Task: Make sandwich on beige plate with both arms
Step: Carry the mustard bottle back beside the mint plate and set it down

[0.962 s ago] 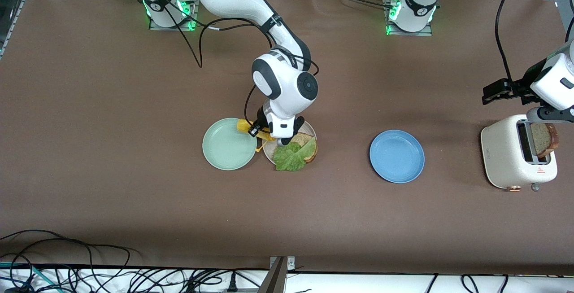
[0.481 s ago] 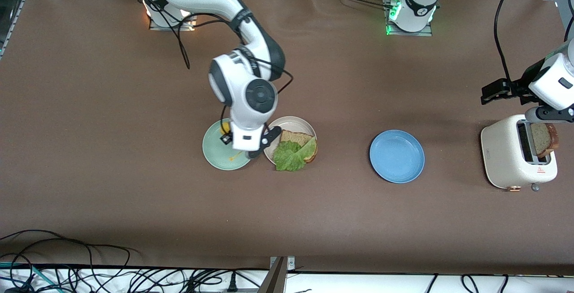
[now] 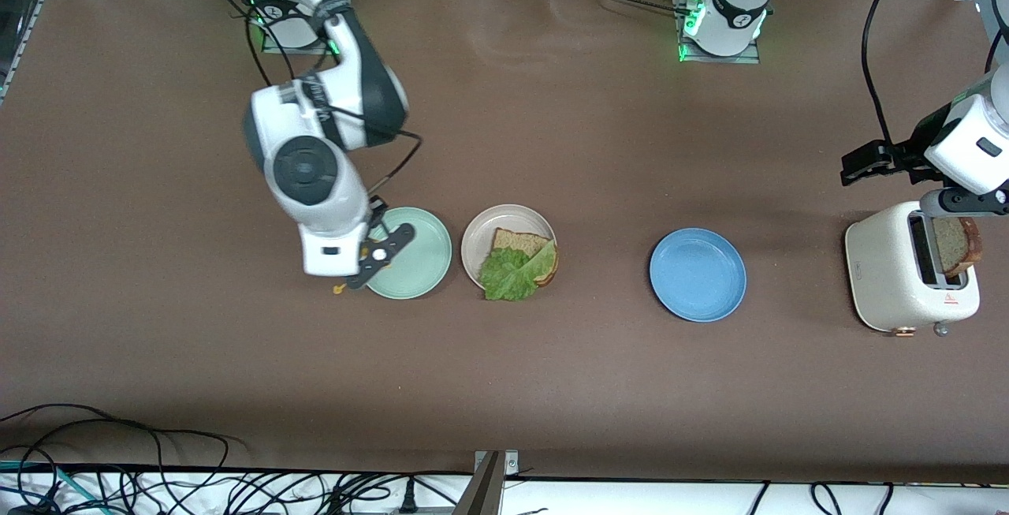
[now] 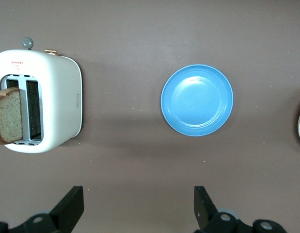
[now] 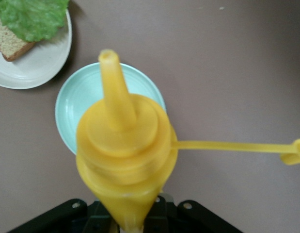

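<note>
Three plates in front view: beige plate between mint plate and blue plate, toast plus lettuce on it. Right gripper over mint plate's rim, probably upright.
Left wrist: left gripper spread, empty, near toaster.
Right wrist: fingers clamped on yellow squeeze bottle above mint plate.

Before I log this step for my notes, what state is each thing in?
Beige plate: holds toast and lettuce, no top slice.
Mint-green plate: bare.
Blue plate: bare.
Toaster: one slice sticking out.
Mustard bottle: gripped, cap off.
Right end effector: shut on bottle.
Left end effector: open, above table.
</note>
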Robot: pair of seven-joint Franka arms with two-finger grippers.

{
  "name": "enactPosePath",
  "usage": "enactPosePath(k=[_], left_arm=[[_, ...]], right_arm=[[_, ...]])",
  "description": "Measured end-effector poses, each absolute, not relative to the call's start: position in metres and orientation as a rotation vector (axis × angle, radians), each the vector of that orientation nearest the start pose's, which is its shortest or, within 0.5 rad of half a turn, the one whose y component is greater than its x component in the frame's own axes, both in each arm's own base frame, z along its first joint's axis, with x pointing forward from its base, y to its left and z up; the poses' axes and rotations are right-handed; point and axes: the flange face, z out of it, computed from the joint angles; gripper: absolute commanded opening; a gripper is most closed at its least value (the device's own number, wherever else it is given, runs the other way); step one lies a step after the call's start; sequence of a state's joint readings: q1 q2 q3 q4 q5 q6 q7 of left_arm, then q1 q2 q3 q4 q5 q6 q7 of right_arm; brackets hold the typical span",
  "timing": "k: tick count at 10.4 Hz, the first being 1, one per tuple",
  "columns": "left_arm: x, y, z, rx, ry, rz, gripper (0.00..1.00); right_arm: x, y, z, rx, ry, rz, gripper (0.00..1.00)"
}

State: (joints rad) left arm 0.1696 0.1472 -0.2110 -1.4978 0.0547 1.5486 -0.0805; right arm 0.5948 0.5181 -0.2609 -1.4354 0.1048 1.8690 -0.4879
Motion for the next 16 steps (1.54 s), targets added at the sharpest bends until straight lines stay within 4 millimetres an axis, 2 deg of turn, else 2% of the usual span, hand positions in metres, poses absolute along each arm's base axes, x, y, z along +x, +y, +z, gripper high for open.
enactPosePath(k=[2, 4, 6, 9, 12, 14, 16], left_arm=[[0.594, -0.012, 0.574, -3.108, -0.055, 0.141, 1.0], [0.594, -0.015, 0.574, -3.109, -0.048, 0.139, 1.0], [0.594, -0.017, 0.574, -3.108, -0.047, 0.139, 1.0], [0.594, -0.017, 0.574, -3.108, -0.048, 0.139, 1.0], [0.594, -0.016, 0.575, -3.108, -0.053, 0.133, 1.0], [0.594, -0.016, 0.575, -3.109, -0.053, 0.131, 1.0], [0.595, -0.014, 0.575, -3.081, -0.048, 0.125, 1.0]], right_arm=[[0.645, 0.197, 0.394, -2.75, -1.271, 0.047, 0.0], [0.65, 0.154, 0.386, -2.658, -1.295, -0.017, 0.0], [0.653, 0.135, 0.36, -2.583, -1.308, -0.116, 0.0], [0.652, 0.114, 0.31, -2.487, -1.351, -0.205, 0.0], [0.651, 0.089, 0.26, -2.287, -1.407, -0.344, 0.0], [0.647, 0.078, 0.227, -2.229, -1.41, -0.388, 0.0], [0.645, 0.078, 0.214, -2.222, -1.407, -0.379, 0.0]])
